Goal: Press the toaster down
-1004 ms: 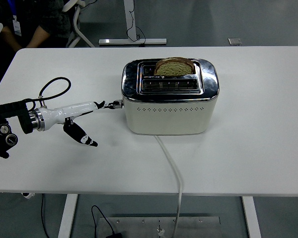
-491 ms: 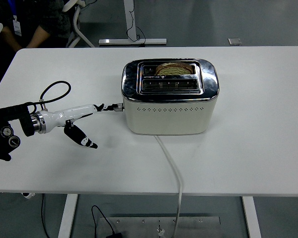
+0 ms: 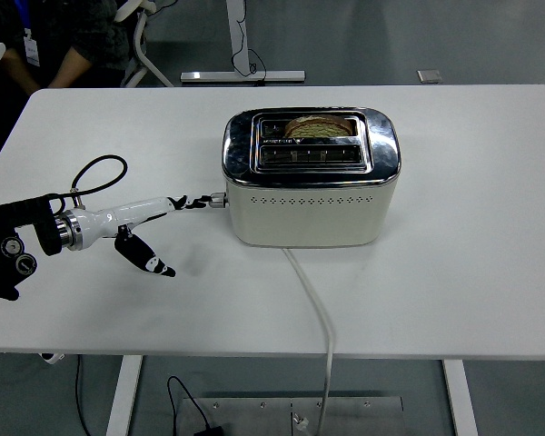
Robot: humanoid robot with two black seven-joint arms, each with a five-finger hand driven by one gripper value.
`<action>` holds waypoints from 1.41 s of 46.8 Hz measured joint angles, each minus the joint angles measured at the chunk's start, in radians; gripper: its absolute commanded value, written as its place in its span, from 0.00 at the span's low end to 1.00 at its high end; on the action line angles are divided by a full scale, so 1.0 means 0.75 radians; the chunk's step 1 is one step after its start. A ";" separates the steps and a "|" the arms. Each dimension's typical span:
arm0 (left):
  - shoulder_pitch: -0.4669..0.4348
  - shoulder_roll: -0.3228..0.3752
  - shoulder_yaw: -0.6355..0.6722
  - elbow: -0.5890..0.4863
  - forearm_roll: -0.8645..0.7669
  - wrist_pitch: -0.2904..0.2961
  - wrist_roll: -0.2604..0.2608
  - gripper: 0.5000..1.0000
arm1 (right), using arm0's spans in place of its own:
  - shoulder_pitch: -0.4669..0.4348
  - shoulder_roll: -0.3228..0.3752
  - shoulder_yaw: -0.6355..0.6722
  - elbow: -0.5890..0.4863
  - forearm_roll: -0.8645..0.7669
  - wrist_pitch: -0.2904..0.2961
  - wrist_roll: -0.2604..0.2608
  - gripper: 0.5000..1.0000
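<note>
- Fingers (image 3: 183, 203) of the left hand (image 3: 127, 222) are spread, grasping nothing; one fingertip touches the lever (image 3: 216, 197).
- Toaster (image 3: 311, 178) stands mid-tabletop (image 3: 472, 227), bread (image 3: 319, 127) sunk in its slot.

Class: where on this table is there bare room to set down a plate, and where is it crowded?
Bare: right of the toaster up to the table edge, and the far left corner. Crowded: the left hand beside the toaster; the cord crosses the near middle.

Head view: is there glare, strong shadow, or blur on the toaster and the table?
Head view: sharp, no blur; the toaster has a shiny chrome top with soft reflections, no harsh glare; the table is evenly lit, with only a faint shadow under the left hand.
</note>
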 measured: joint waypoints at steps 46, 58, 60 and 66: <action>-0.140 0.135 -0.009 0.051 -0.637 -0.018 -0.004 1.00 | 0.000 0.000 0.000 0.000 0.000 0.000 0.000 1.00; -0.165 0.122 -0.012 0.122 -0.949 -0.002 -0.004 1.00 | 0.000 0.000 0.000 0.000 0.000 0.000 0.000 1.00; -0.165 0.113 -0.012 0.139 -1.001 0.002 -0.004 1.00 | 0.000 0.000 0.000 0.000 0.000 0.000 0.000 1.00; -0.166 0.054 -0.018 0.206 -1.188 0.004 -0.006 1.00 | 0.000 0.000 0.000 0.000 0.000 0.000 0.000 1.00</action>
